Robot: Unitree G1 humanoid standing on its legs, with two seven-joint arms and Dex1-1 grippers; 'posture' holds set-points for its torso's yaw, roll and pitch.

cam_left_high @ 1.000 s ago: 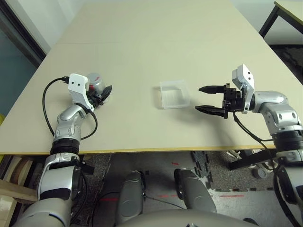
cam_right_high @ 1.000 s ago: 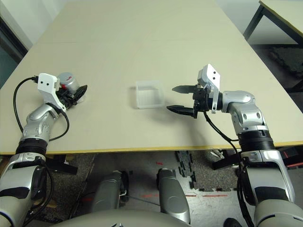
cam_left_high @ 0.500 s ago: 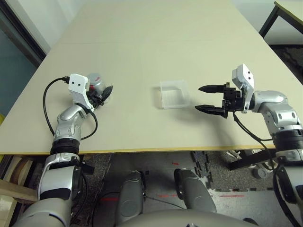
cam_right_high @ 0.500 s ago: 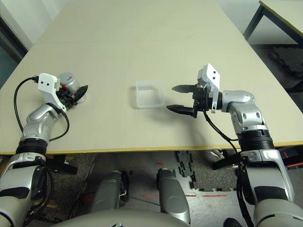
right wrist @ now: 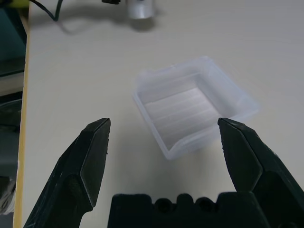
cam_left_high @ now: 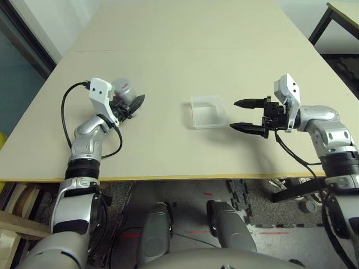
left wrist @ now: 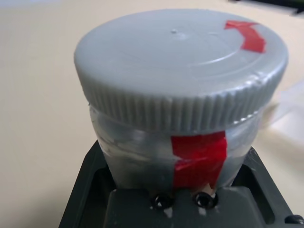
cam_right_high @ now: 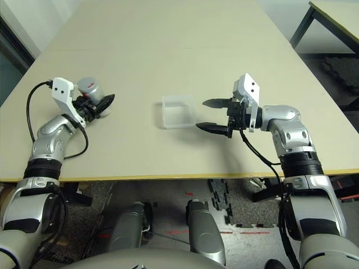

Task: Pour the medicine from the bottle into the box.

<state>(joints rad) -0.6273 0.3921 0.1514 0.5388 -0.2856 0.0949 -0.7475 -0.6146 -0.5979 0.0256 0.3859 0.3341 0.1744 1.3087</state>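
Observation:
My left gripper (cam_left_high: 133,104) is shut on the bottle (cam_left_high: 124,91), a silver-grey cylinder with a grey cap (left wrist: 180,71) and a strip of red label (left wrist: 199,156), held at the table's left side. The cap is on. The medicine is hidden. The box (cam_left_high: 207,111), a clear shallow square tray, lies on the table near the middle, well to the right of the bottle. Just right of the box, my right gripper (cam_left_high: 234,115) stands open low over the table, its fingertips pointing at the box (right wrist: 194,107) with nothing between them.
The beige table (cam_left_high: 185,50) stretches far back behind the box. Its front edge (cam_left_high: 168,178) runs close to both arms. A black cable (cam_left_high: 66,112) loops beside my left wrist. A second table's corner (cam_left_high: 342,11) shows at the far right.
My left gripper has carried the bottle to the right and a little farther back, toward the box. The right gripper and the box have stayed put.

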